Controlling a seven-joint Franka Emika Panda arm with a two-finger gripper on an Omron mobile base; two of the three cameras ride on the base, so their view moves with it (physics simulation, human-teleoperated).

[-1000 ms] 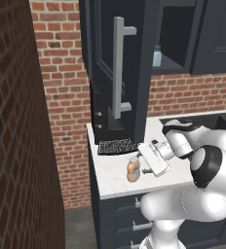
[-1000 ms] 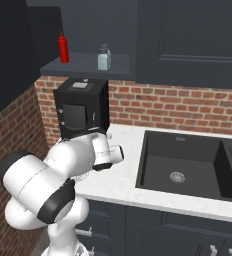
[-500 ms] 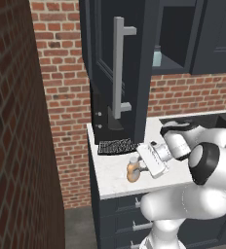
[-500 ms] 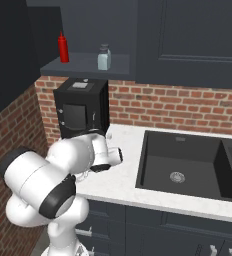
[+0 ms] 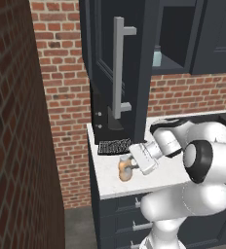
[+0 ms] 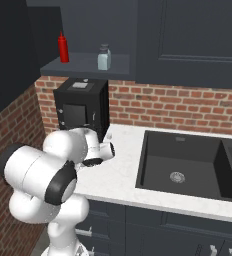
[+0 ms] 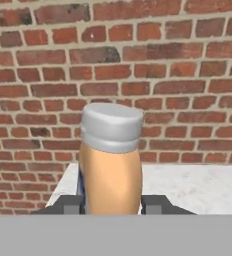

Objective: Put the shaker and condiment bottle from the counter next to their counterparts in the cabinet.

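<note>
Near the left end of the counter [image 5: 163, 177], in front of the brick wall [image 7: 138, 75], the condiment bottle [image 5: 124, 168] stands upright with the gripper [image 5: 130, 165] clenched on it; in the hand view the two fingers [image 7: 70, 204] press against both sides of its orange body, below the whitish cap; up in the open cabinet [image 6: 88, 64] a red bottle [image 6: 63, 48] and a pale shaker [image 6: 104, 57] stand apart on the shelf; a black coffee machine [image 6: 82, 107] sits below them.

Jaws pinch the upright condiment bottle [image 7: 110, 165] before a brick wall [image 7: 188, 75].
</note>
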